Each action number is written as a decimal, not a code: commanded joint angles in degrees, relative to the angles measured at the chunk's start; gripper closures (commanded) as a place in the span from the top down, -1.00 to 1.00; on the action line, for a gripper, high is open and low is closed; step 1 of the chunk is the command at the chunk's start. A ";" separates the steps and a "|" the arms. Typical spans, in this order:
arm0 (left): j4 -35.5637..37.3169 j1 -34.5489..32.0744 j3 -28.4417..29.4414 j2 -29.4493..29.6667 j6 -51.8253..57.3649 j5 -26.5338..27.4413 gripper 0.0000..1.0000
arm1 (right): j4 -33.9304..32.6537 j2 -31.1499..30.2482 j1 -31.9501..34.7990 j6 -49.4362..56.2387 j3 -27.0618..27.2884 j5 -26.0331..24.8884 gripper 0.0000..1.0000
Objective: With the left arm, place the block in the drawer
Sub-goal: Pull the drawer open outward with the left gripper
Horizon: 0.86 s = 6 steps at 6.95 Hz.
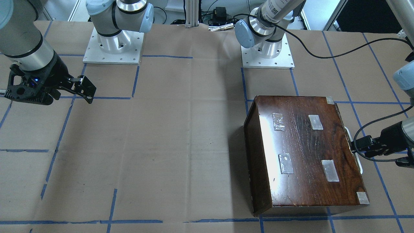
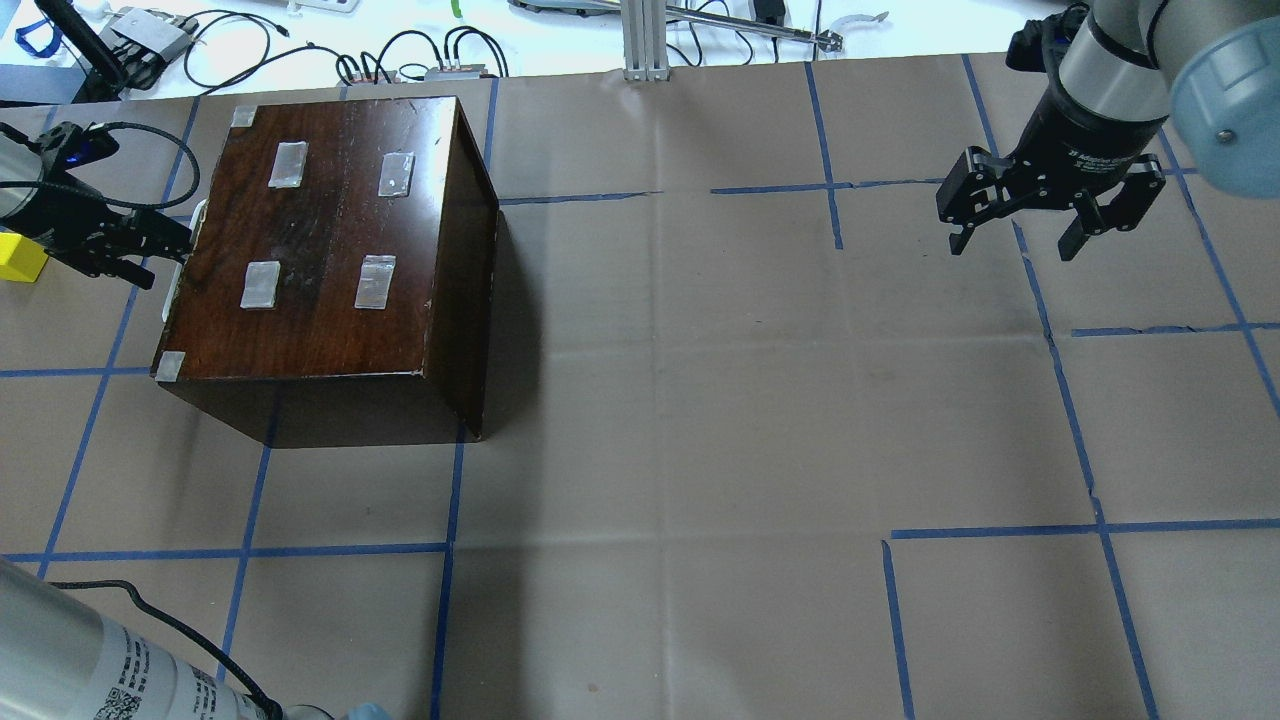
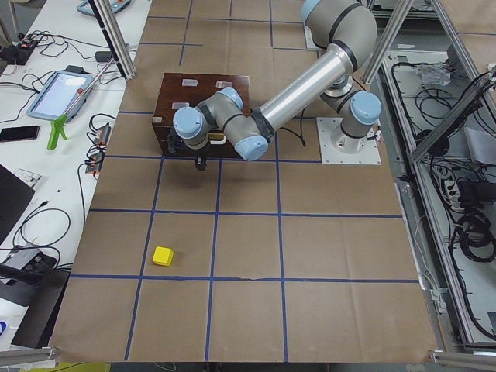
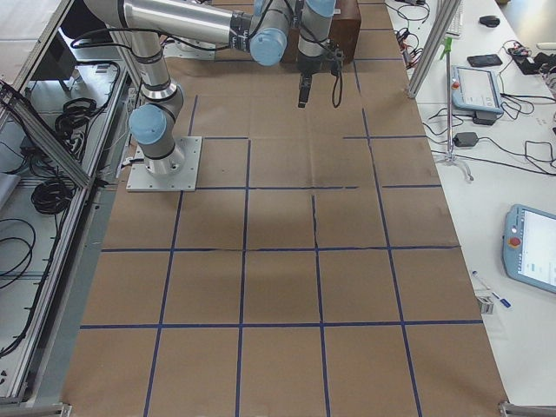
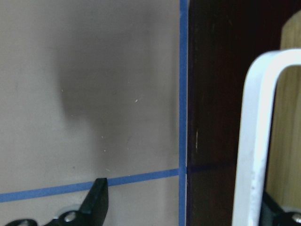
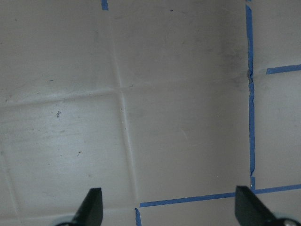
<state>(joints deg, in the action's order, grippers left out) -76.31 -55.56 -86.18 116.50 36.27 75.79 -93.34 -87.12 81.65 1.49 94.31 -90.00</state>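
The yellow block (image 2: 20,258) lies on the paper at the far left edge of the overhead view, beside my left wrist; in the exterior left view it (image 3: 163,256) sits well away from the box. The dark-brown box (image 2: 320,230) has its drawer shut. Only the drawer's white handle (image 5: 254,141) and some pale wood (image 5: 287,117) behind it show. My left gripper (image 2: 165,255) is open at the handle (image 2: 190,225), which stands between its fingers, close to one fingertip (image 5: 277,214). My right gripper (image 2: 1015,240) is open and empty, far across the table.
The box top carries several tape patches (image 1: 284,163). Blue tape lines (image 2: 450,560) grid the brown paper. The arm bases (image 1: 268,51) stand at the robot's side. Cables and devices (image 2: 420,60) lie beyond the far table edge.
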 commanded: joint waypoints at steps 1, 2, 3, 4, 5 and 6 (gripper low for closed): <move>0.28 0.54 0.66 -0.04 0.21 0.23 0.96 | 0.00 0.02 0.00 0.00 0.00 0.00 1.00; 0.28 0.89 0.66 -0.04 0.47 0.24 0.96 | 0.00 0.02 0.00 0.00 0.00 0.00 1.00; 0.37 1.24 0.75 -0.13 1.08 0.32 0.96 | 0.00 0.02 0.00 0.00 0.00 0.00 1.00; 0.37 2.03 0.92 -0.13 1.35 0.32 0.96 | 0.00 -0.06 0.00 0.00 0.00 0.00 1.00; 0.37 2.91 0.92 -0.13 1.96 0.32 0.96 | 0.00 0.02 0.00 0.00 0.00 0.00 1.00; 0.46 3.52 0.92 -0.13 2.84 0.41 0.96 | 0.00 0.02 0.00 0.00 0.00 0.00 1.00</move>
<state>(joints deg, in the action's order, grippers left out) -75.92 -52.88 -85.29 116.37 38.19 76.14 -93.34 -87.12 81.65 1.49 94.31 -90.00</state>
